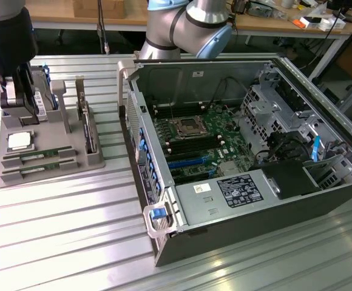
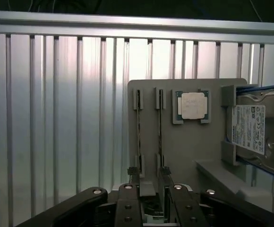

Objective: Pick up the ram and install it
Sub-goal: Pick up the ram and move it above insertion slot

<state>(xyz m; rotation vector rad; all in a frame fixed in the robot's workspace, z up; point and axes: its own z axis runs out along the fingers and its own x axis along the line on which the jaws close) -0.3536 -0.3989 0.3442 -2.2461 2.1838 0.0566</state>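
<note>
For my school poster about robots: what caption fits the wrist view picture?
The robot's open hand hovers near a gray tray holding two ram sticks, a processor chip and a hard drive.

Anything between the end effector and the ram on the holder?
Nothing visible. The open end effector hangs over the holder, with clear air down to the two ram sticks in their slots. The CPU and hard drive sit beside them, not in between.
</note>
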